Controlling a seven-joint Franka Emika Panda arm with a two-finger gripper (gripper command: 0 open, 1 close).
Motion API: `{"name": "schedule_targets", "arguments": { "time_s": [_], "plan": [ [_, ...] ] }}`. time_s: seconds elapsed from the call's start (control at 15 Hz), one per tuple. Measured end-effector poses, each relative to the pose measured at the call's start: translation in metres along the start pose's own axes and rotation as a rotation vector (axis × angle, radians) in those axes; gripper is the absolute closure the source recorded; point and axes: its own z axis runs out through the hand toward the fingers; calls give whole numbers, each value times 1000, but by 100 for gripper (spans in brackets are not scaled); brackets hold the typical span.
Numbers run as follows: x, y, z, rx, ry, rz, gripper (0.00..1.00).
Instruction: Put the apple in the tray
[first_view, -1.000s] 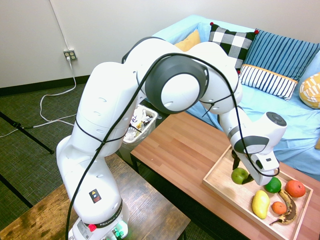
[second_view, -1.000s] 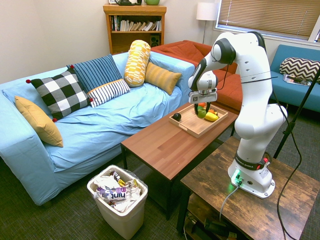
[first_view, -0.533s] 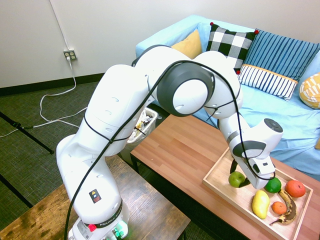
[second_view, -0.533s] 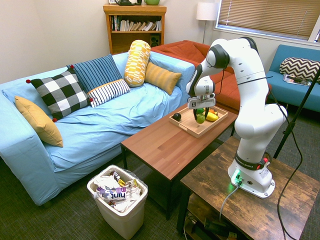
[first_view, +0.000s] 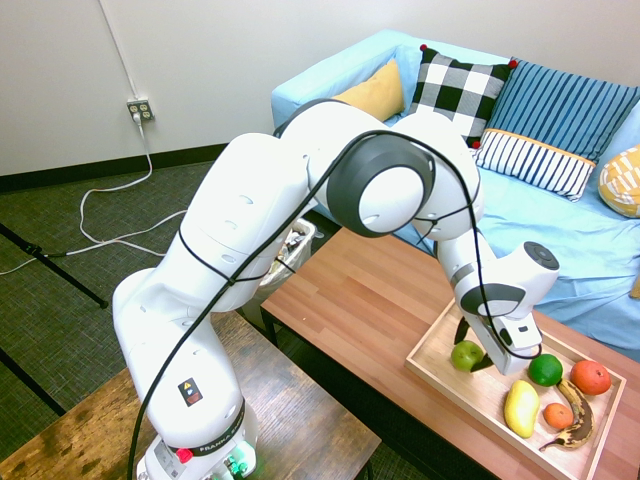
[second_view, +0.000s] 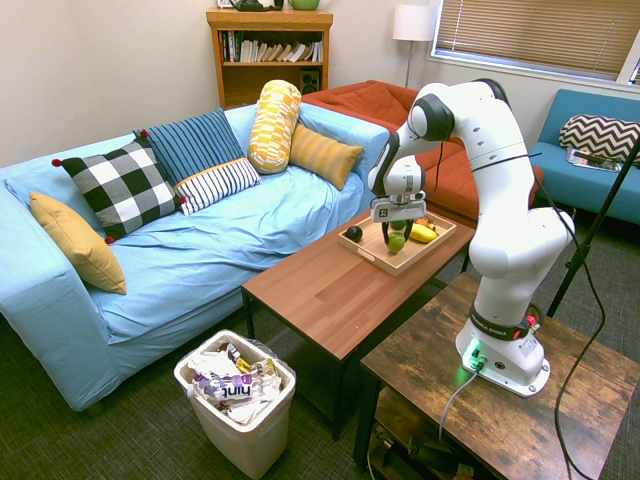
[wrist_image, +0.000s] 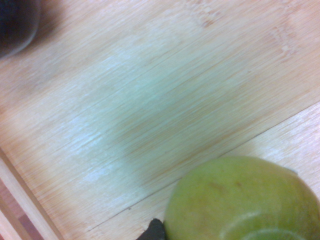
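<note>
Low inside the tray (first_view: 432, 368), at its near end: the apple (first_view: 466, 355), gripped by the hand (first_view: 472, 352) with fingers narrowed against its sides, at or just above the pale wood floor; contact with the floor not clear. Filling one corner of the wrist view, the same apple (wrist_image: 243, 200) over bamboo grain. Farther along the tray from the apple: a yellow mango (first_view: 521, 408), a dark green round fruit (first_view: 545, 370), a small orange (first_view: 557, 415), a browned banana (first_view: 578, 425) and a red-orange fruit (first_view: 590, 376). Under the tray, the reddish-brown table (first_view: 355, 290). Beyond the tray, a blue sofa (first_view: 540, 215) with cushions.
</note>
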Motion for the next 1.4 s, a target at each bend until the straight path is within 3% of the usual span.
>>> {"name": "schedule_targets", "arguments": {
  "time_s": [0.27,0.33,1.0,1.4],
  "plan": [
    [3,-1,7,0,-6,0,100],
    [3,-1,7,1,-8,-3,0],
    [2,-3,8,11,-15,-5,0],
    [12,13,-67,104,32,21,0]
  ]
}}
